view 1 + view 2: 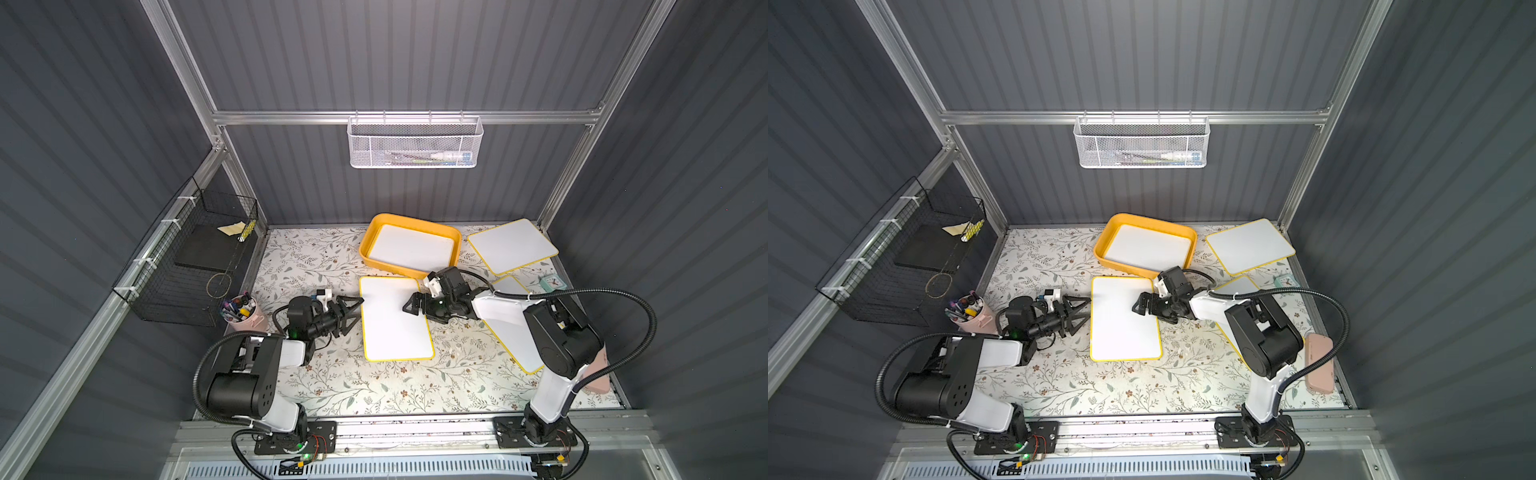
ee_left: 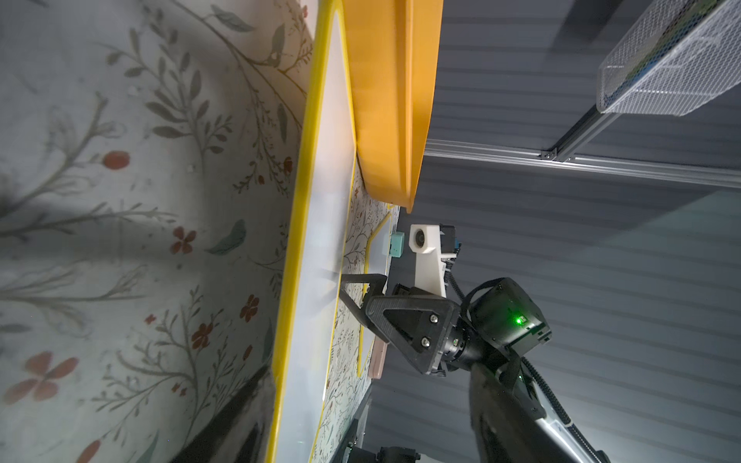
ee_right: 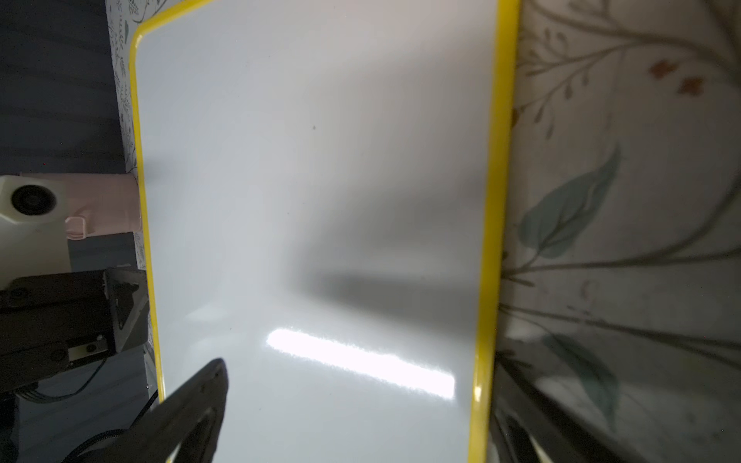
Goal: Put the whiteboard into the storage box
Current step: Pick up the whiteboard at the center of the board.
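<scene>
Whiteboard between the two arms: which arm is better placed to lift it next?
Probably left: the left gripper sits open at the side edge of the whiteboard; the right gripper is open over its flat face.

Mesh basket [image 1: 414,143] on rear rail; pink pen cup [image 1: 251,320] nr black wire basket [image 1: 174,303].

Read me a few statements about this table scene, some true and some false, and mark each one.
1. The storage box already holds a whiteboard. True.
2. The left hand is shut on the middle whiteboard. False: it is open beside that board's edge, and the board lies flat on the table.
3. The right hand is open above the middle whiteboard. True.
4. The pen cup stands near the right arm. False: it stands beside the left arm.
5. The white mesh basket sits on the table. False: it hangs on the back rail.
</scene>
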Action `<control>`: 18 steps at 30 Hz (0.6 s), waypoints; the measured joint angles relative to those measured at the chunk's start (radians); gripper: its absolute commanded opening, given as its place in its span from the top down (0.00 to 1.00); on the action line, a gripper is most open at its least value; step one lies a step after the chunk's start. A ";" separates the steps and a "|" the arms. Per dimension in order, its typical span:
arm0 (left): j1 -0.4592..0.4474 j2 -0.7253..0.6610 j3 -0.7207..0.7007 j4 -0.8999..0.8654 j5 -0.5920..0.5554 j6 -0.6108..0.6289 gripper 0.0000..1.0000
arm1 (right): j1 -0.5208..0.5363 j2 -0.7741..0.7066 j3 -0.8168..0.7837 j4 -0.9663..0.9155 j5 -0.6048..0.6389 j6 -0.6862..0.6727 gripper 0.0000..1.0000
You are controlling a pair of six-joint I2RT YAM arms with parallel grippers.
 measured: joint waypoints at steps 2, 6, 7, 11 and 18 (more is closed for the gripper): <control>0.002 0.044 -0.015 0.087 0.000 -0.058 0.27 | -0.005 0.006 0.007 0.002 0.005 -0.005 0.01; 0.005 0.132 -0.032 0.260 0.000 -0.154 0.28 | -0.009 0.012 0.012 0.013 0.015 -0.012 0.02; 0.006 0.151 -0.034 0.300 0.001 -0.173 0.29 | -0.009 0.012 0.012 0.014 0.016 -0.012 0.03; 0.011 0.209 -0.034 0.425 0.001 -0.225 0.30 | -0.011 0.012 0.008 0.022 0.016 -0.011 0.04; 0.011 0.245 -0.034 0.550 0.001 -0.274 0.31 | -0.014 0.017 0.006 0.032 0.011 -0.004 0.07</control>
